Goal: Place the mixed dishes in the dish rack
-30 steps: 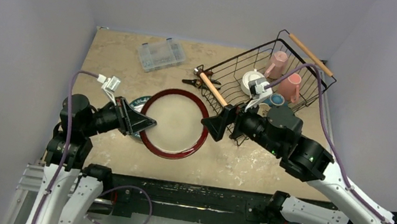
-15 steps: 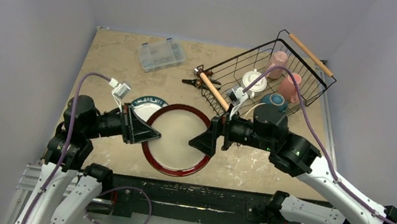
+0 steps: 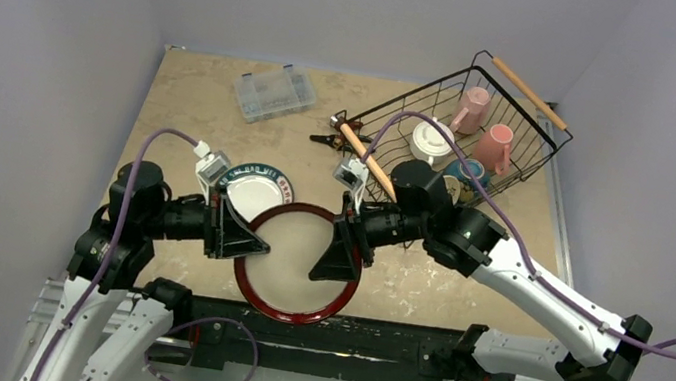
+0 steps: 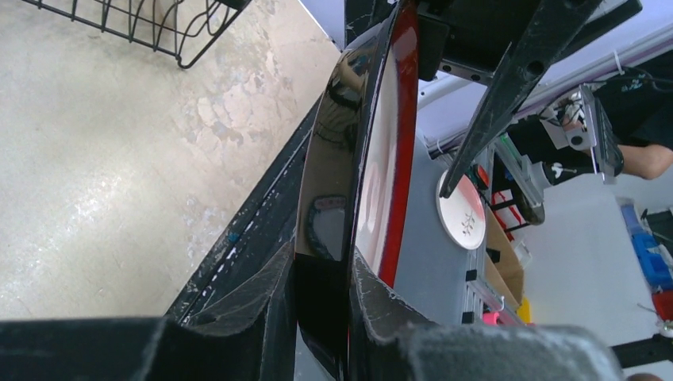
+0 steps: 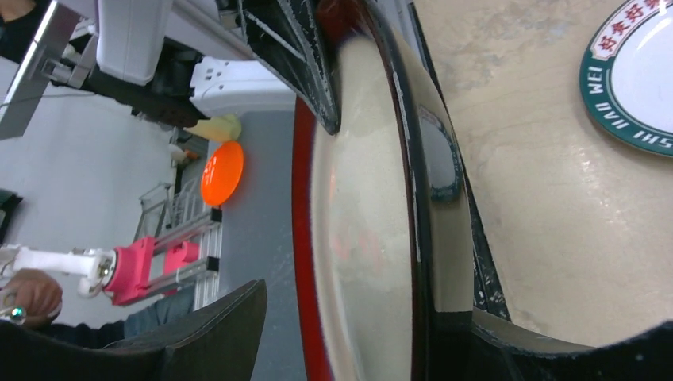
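The large red-rimmed plate (image 3: 295,263) is tilted up over the table's near edge. My left gripper (image 3: 239,234) is shut on its left rim; the left wrist view shows both fingers of the left gripper (image 4: 321,266) pressed on the plate (image 4: 381,135). My right gripper (image 3: 337,251) straddles the right rim with its jaws apart; in the right wrist view one finger of the right gripper (image 5: 349,313) touches the plate's (image 5: 357,198) back and the other stands off. The white plate (image 3: 258,189) with a green rim lies behind. The dish rack (image 3: 519,167) holds two pink mugs (image 3: 473,105), the white cup (image 3: 430,142) and the blue bowl (image 3: 465,172).
A clear plastic compartment box (image 3: 275,93) sits at the back left. A small black-and-red hand tool (image 3: 326,136) lies by the rack's near wooden handle (image 3: 365,154). The green-rimmed plate also shows in the right wrist view (image 5: 635,71).
Both arms have drawn back toward the near edge with the red-rimmed plate between them. The plate has moved off most of the green-rimmed plate, which now shows in large part.
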You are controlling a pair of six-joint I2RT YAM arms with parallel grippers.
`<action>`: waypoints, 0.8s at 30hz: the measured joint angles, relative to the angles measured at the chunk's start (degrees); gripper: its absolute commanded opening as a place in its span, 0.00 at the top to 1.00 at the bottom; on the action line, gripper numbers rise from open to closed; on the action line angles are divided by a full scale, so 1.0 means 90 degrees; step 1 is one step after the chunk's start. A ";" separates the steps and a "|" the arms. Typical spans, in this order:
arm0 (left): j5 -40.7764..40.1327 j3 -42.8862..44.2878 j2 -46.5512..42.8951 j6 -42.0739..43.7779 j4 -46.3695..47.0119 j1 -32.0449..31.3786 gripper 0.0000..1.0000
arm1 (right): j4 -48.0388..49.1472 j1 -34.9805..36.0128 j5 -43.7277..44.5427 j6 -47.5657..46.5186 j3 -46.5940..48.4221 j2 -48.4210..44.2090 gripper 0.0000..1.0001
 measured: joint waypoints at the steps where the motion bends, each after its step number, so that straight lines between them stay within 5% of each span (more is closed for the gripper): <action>1: 0.0051 0.0000 -0.0002 0.0061 -0.0024 -0.0007 1.00 | -0.0027 0.0000 -0.0109 -0.0058 0.0000 -0.0002 0.37; 12: 0.0386 0.0010 0.0015 0.0517 -0.0204 -0.0032 1.00 | 0.0457 -0.0024 -0.0551 -0.0182 -0.0500 -0.0260 0.34; 19: 0.0386 0.0010 0.0039 0.0789 -0.0532 -0.0058 1.00 | 0.0799 -0.0792 -0.0743 0.0209 -0.0580 -0.0340 0.49; 24: 0.0386 0.0010 0.0044 0.0882 -0.0583 -0.0058 1.00 | 0.0760 -0.1132 -0.1246 0.0126 -0.0639 -0.0301 0.48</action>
